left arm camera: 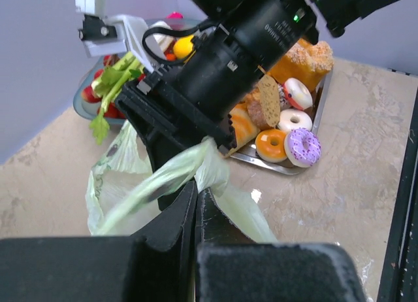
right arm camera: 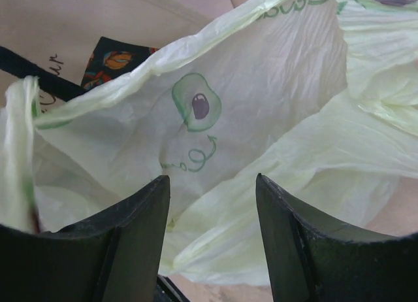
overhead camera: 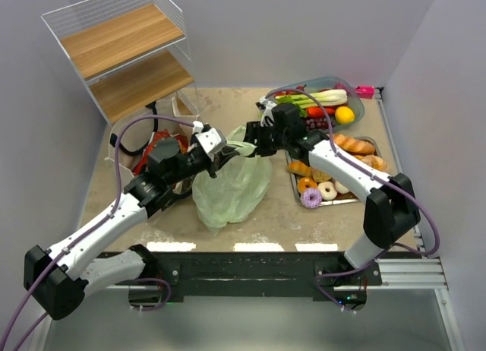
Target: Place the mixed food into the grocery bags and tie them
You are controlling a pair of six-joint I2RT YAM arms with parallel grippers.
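**Top view.** My left hand [overhead camera: 218, 158] and right hand [overhead camera: 254, 142] meet over the middle of the worktop [overhead camera: 304, 226], at the far, upper end of the bag [overhead camera: 231, 185]. The bag lies slumped on the worktop, its body spreading toward the near side. A twisted strand of its film runs between the two hands. To the right is a tray [overhead camera: 334, 201] holding doughnuts [overhead camera: 311, 197] and bread [overhead camera: 355, 144]. Beyond it a bowl [overhead camera: 357, 100] holds a leek [overhead camera: 323, 98] and a lemon [overhead camera: 345, 115]. A shelf [overhead camera: 121, 39] stands at the far left.

**Left wrist view.** My left hand [left arm camera: 196, 192] is clenched, fingers [left arm camera: 173, 223] pressed nearly together on a pale-green strand of the bag [left arm camera: 111, 184]. The strand rises from the grip to my right hand [left arm camera: 194, 150], just beyond and touching it. The tray [left arm camera: 274, 166] and doughnuts [left arm camera: 302, 147] lie to the right. The leek [left arm camera: 114, 80] and lemon [left arm camera: 184, 47] are farther off.

**Right wrist view.** My right hand [right arm camera: 210, 181] is released, jaws standing well apart. The bag [right arm camera: 274, 60], with an avocado print, fills the space between and beyond the fingers [right arm camera: 137, 230]. No film is pinched between them. Beige cloth of the tote [right arm camera: 78, 14] shows at upper left, behind the bag's rim.
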